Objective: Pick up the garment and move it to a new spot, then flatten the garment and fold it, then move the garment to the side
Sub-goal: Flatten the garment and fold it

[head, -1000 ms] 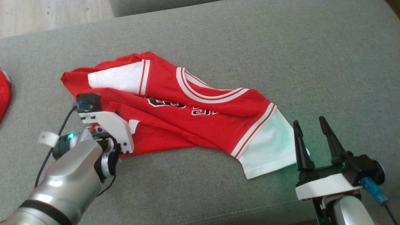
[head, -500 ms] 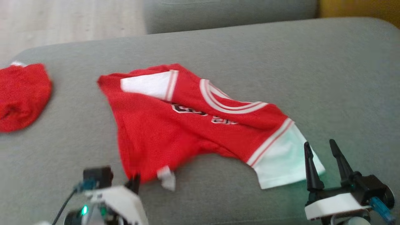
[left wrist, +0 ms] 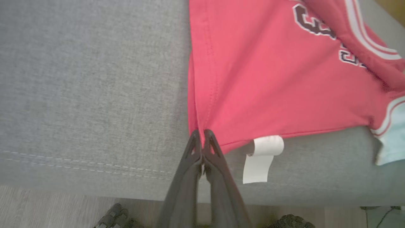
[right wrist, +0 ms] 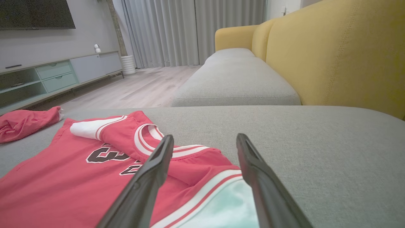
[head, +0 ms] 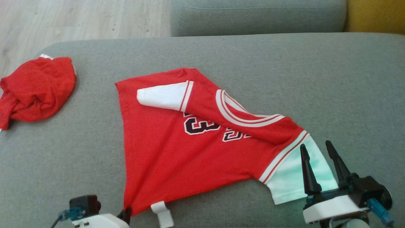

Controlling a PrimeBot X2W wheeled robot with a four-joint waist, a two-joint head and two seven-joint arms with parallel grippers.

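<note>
Head view, left to right. A second red cloth heap point(head: 38, 88) sits far left on the grey cushion point(head: 79, 158), well apart from the work; I read it as not my item.

My left gripper point(head: 126, 214) is at the near edge of the cushion. In the left wrist view it point(left wrist: 202, 132) is pinched fully closed on the bottom corner of the garment point(left wrist: 269, 79), with the hem drawn into a point between the fingers. The white tag point(left wrist: 262, 158) hangs just beside them, over the cushion front.

The garment point(head: 177, 158) lies mid-cushion, red front up. The body fans out fairly flat from my pinched corner, with some tension creases running to it.

The upper part is not flat. The folded-in sleeve point(head: 161, 96) lies on top of the chest. A shoulder fold with the collar point(head: 243, 115) runs across and covers part of the number print point(head: 202, 126).

The spread sleeve point(head: 284, 185) lies flat at the right. My right gripper point(head: 316, 145) hangs over it, and does not touch it. The right wrist view shows this gripper point(right wrist: 205, 136) with fingers wide apart and nothing between them.

Progress, my judgement:
- Pick and move to a new spot look done.
- Flattening is mid-way: the lower left corner is pulled out, the top is doubled over.
- Left to do: free the tucked sleeve and shoulder, smooth, fold, then move aside.
</note>
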